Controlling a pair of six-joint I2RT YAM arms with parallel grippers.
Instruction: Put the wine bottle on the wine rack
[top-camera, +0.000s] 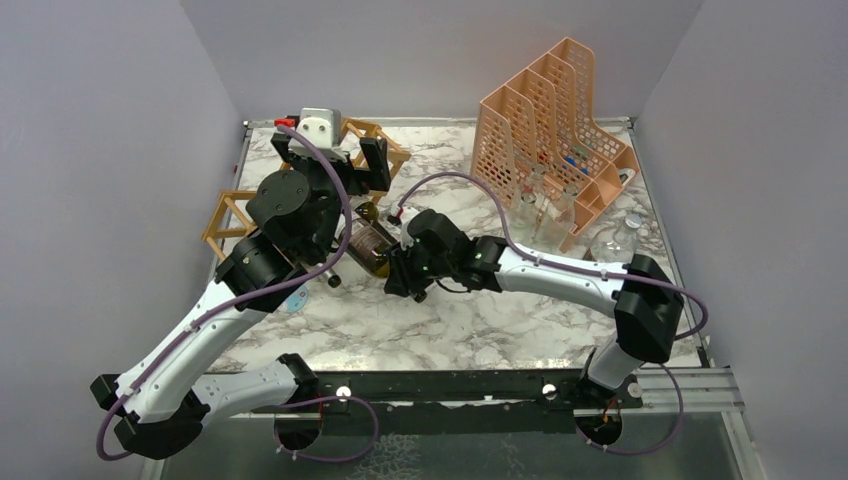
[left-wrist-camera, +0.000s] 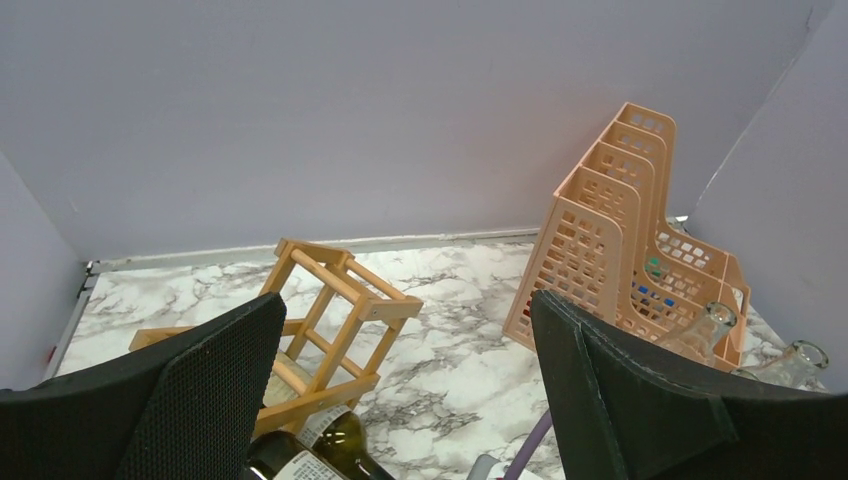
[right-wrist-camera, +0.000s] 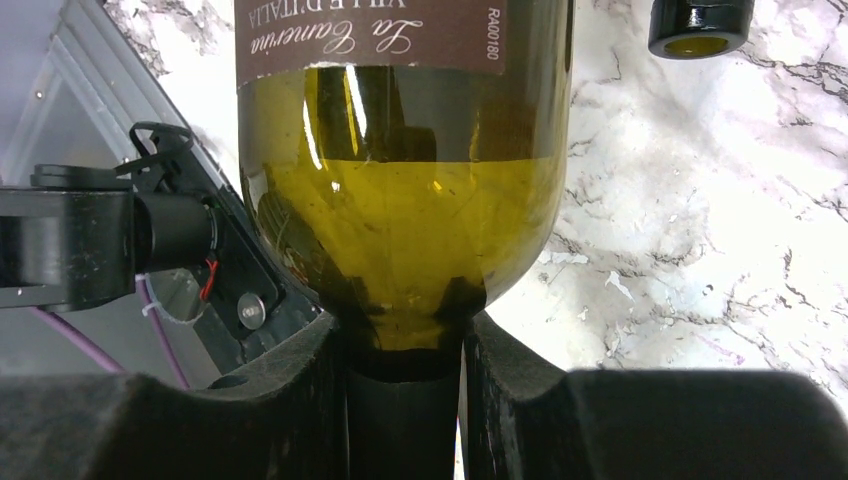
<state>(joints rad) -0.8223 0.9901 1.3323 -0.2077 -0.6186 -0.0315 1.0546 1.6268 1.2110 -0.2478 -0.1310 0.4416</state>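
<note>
The right hand (right-wrist-camera: 405, 400) is clamped on the neck of the bottle (right-wrist-camera: 400, 200), with 1 finger (right-wrist-camera: 300, 400) on each side just below the shoulder. The bottle is green glass with a brown label.

From above, the right hand (top-camera: 400, 268) holds the bottle (top-camera: 372, 245) low over the counter (top-camera: 480, 320). The neck points toward the right arm and the base toward the rack (top-camera: 225, 215). I cannot tell whether the bottle rests on the counter. In the left wrist view the bottle (left-wrist-camera: 320, 450) has its base end near the lower front bar of the rack (left-wrist-camera: 335, 320), outside the cells. I cannot tell whether they touch.

The left hand (top-camera: 330, 160) hangs above the rack and the bottle's base, fingers (left-wrist-camera: 200, 400) spread wide and holding nothing.

The dark, open neck end of another bottle shows beyond the held bottle. At the back right stands a peach file holder (top-camera: 550, 120), with clear glass bottles (top-camera: 535, 212) just in front of it.
</note>
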